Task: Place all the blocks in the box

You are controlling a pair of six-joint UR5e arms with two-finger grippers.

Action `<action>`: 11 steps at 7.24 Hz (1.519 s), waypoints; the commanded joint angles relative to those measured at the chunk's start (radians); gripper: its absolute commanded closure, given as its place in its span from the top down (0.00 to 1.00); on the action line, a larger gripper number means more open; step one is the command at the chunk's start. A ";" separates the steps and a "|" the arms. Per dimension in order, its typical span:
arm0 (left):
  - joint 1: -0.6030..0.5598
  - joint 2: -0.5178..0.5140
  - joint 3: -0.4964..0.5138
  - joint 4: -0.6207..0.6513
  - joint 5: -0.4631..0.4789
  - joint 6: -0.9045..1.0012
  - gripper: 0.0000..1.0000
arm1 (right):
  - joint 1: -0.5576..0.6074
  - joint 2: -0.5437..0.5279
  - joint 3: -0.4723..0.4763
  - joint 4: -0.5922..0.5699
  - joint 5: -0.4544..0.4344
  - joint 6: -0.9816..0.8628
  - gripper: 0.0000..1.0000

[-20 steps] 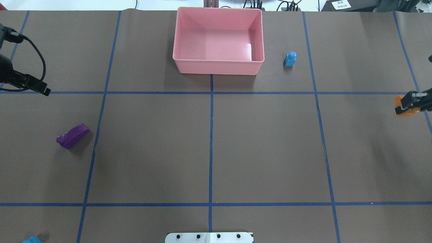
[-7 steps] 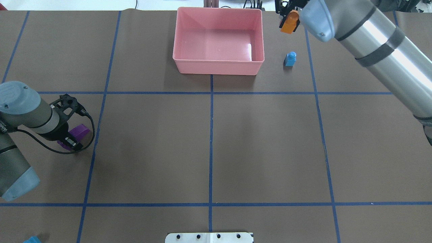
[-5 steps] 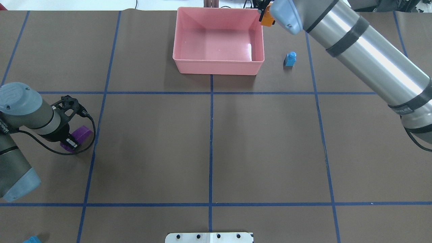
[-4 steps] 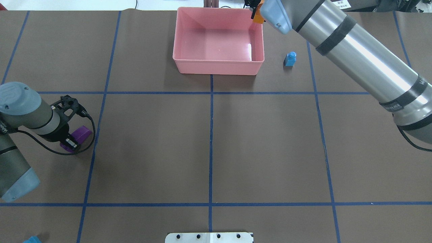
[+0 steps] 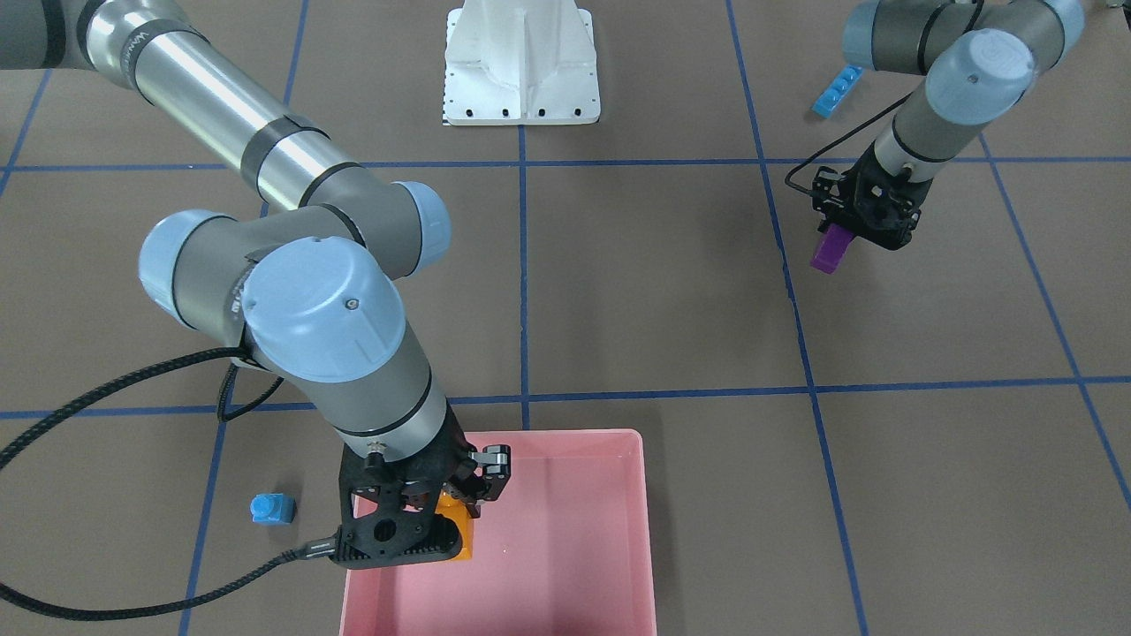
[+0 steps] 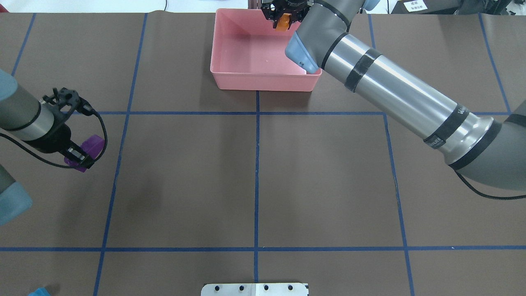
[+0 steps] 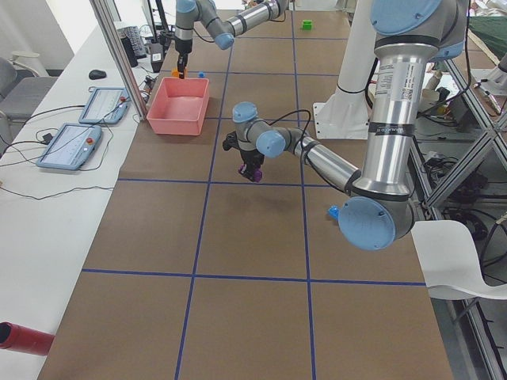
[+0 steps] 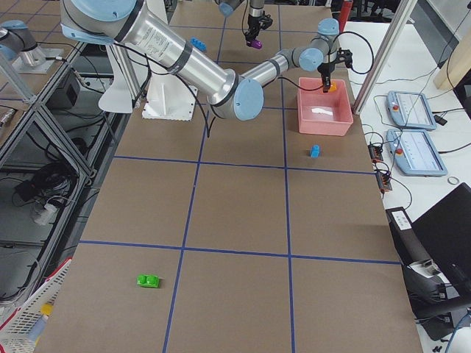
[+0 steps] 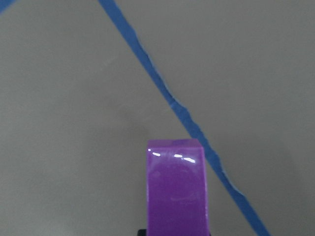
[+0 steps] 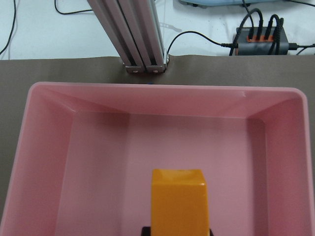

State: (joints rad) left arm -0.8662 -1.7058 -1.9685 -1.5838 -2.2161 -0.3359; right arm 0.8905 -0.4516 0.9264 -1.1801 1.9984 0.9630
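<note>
My right gripper [image 6: 282, 19] is shut on the orange sloped brick [image 10: 179, 204] and holds it over the far part of the pink box [image 6: 263, 81], above its floor; the brick also shows in the front-facing view [image 5: 457, 528]. My left gripper [image 6: 80, 158] is shut on the purple curved brick [image 9: 177, 191] and holds it a little above the table at the left [image 5: 829, 250]. The small blue cube [image 5: 271, 509] stands on the table beside the box; my right arm hides it in the overhead view. The long blue bar [image 5: 836, 91] lies near the robot's left. The green brick [image 8: 149, 280] lies far to the right.
The white robot base [image 5: 521, 66] stands at the table's near edge. An aluminium post [image 10: 142, 34] and cables rise just behind the box. Blue tape lines [image 6: 257, 164] cross the brown table. My right arm [image 6: 390, 94] stretches over the table's right half.
My right gripper has carried the orange brick left from well right of the box to above its inside. My left gripper has lifted the purple brick and moved it slightly away from the robot.
</note>
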 commanded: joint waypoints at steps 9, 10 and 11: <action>-0.147 -0.868 0.819 -0.539 -0.054 -0.790 0.00 | 0.175 -0.210 0.305 -0.440 0.097 -0.537 1.00; -0.111 -0.932 0.889 -0.541 0.034 -0.804 0.00 | 0.188 -0.272 0.310 -0.365 0.102 -0.546 1.00; -0.093 -0.960 0.928 -0.553 0.064 -0.808 0.00 | 0.186 -0.347 0.308 -0.269 0.103 -0.541 1.00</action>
State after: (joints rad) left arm -0.9874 -2.6145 -1.1099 -2.1113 -2.2140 -1.1287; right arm 1.0705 -0.7080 1.2247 -1.5458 2.0990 0.4357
